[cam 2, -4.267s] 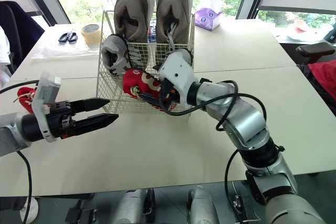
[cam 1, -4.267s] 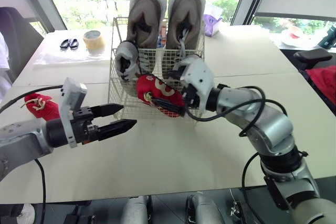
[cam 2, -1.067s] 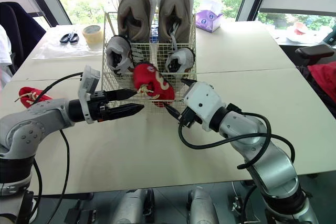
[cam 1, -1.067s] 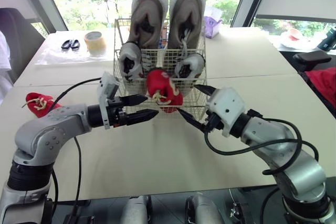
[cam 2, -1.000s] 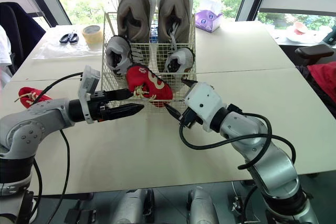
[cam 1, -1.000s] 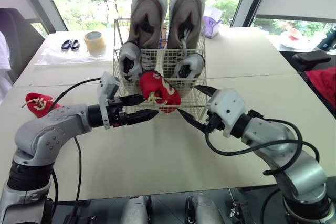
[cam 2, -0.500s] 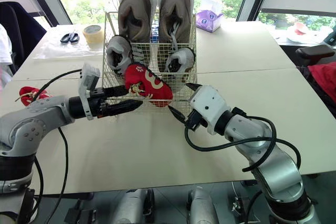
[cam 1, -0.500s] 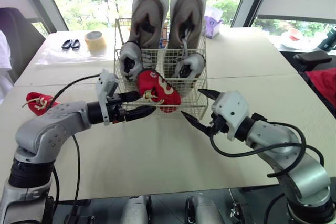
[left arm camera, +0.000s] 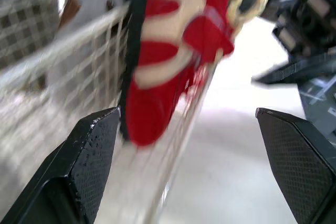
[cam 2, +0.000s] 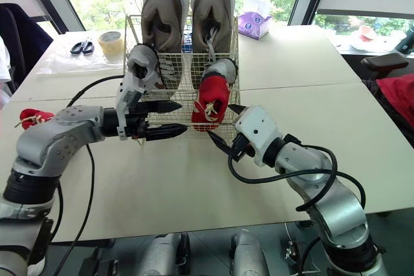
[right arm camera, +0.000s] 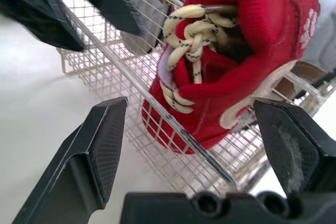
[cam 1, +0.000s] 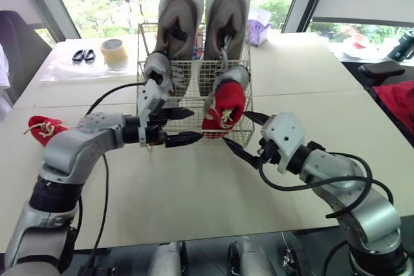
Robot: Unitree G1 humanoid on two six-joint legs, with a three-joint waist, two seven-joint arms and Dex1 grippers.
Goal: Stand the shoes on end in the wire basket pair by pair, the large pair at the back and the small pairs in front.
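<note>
Left eye view, left to right.

At the table's left edge lies one loose red shoe, well apart from the basket. Toward the back left corner we note scissors and a tape roll, both clear of the work area.

The left gripper hangs just in front of the wire basket's front wall, at its left half. Its fingers are spread wide and grip nothing.

The basket sits mid-table, toward the back edge. The large pair stands on end along its back wall, rising high over the rim. In front of them, one small grey shoe stands at the left and another at the right.

A second red shoe stands on end at the front wall, right of centre, just in front of the right grey shoe. In the right wrist view its lower part sits behind the front mesh, while its laces and collar rise above the front rim. We cannot tell if it touches the grey shoe behind it.

The right gripper hovers just off the basket's front right corner, beside the red shoe but apart from it. Its fingers are spread wide around nothing.

Open tabletop runs from the basket's front wall to the near edge, and across the right half to the right edge. A purple tissue pack sits behind the basket, near the back edge.
</note>
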